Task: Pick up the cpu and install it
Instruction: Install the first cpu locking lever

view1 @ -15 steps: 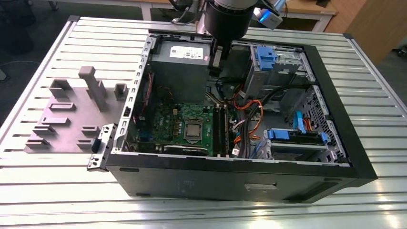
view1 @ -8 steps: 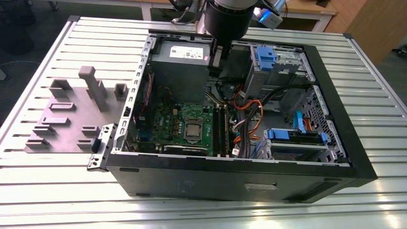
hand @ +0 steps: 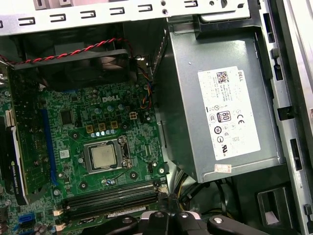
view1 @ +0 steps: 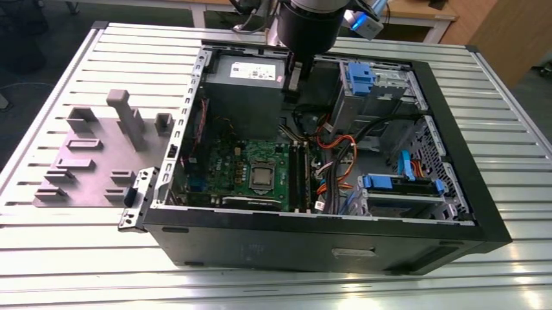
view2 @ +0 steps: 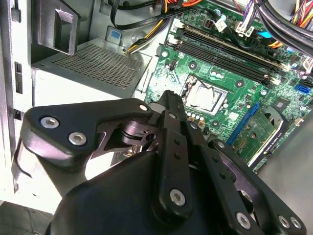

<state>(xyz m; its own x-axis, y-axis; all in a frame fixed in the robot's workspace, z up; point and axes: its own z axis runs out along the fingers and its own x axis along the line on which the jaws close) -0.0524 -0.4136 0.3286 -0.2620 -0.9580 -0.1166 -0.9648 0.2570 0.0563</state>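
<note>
Resting on a slatted metal table point(view1: 77, 239), an open computer case point(view1: 345, 242).

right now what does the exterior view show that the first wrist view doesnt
Exterior view alone: the whole black computer case lying open on the slatted metal table, a grey plastic fixture at the exterior view's left, the blue drive brackets, and the arm's dark body above the case.

First wrist view alone: the red and black twisted wire and the fan beneath it.

Both: the green motherboard, the cpu lying in its socket, and the power supply.
</note>
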